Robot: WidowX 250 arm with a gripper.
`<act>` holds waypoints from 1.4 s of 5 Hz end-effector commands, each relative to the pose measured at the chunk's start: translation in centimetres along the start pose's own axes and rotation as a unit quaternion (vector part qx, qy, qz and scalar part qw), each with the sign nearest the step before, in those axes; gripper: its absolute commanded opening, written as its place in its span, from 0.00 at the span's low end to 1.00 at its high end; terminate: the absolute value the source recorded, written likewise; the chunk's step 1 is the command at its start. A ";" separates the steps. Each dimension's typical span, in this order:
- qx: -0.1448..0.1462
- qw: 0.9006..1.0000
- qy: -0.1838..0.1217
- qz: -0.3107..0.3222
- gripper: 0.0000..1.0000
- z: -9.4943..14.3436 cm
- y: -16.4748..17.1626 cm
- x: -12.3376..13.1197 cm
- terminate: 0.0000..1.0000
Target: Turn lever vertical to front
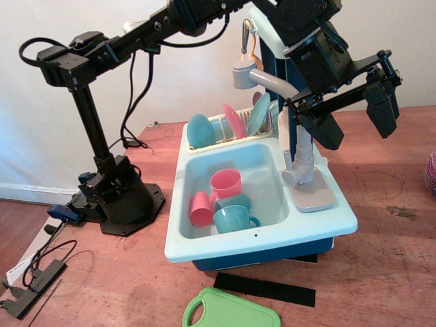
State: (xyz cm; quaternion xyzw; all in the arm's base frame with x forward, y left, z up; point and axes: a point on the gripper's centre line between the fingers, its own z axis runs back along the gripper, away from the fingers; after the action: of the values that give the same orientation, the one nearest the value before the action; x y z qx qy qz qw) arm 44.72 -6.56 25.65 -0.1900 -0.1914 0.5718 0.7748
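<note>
Observation.image view: black robot arm [122, 41] reaches from its base at left across a pale blue plastic toy sink [262, 242] on the reddish wooden table [381, 272]. Black gripper [354, 112], fingers spread wide, hangs by the sink's right rear corner, one finger just beside the lever's column, gripping nothing. Tall grey plastic toy tap lever [300, 146] stands on the sink's right ledge, curved arm reaching left. Green cutting board [231, 312] lies in front. Pink cup [227, 184], teal cup [234, 219] sit in the basin; plates [235, 122] stand racked behind
</note>
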 end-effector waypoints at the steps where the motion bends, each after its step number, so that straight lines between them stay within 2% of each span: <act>1: 0.000 1.000 0.000 0.000 1.00 0.0 0.0 0.0 0.00; 3: 0.011 1.000 0.000 0.004 1.00 -1.2 0.3 -0.4 0.00; 5: 0.002 1.000 -0.002 0.017 1.00 -2.2 2.7 0.0 0.00; 6: 0.001 0.999 -0.010 0.031 1.00 -1.8 4.7 1.1 0.00; 7: -0.019 0.998 -0.035 0.049 1.00 -1.1 5.9 2.5 0.00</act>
State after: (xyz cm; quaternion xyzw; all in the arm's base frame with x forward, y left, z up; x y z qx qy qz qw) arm 41.61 -3.54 19.65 -0.1808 -0.2048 0.6091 0.7446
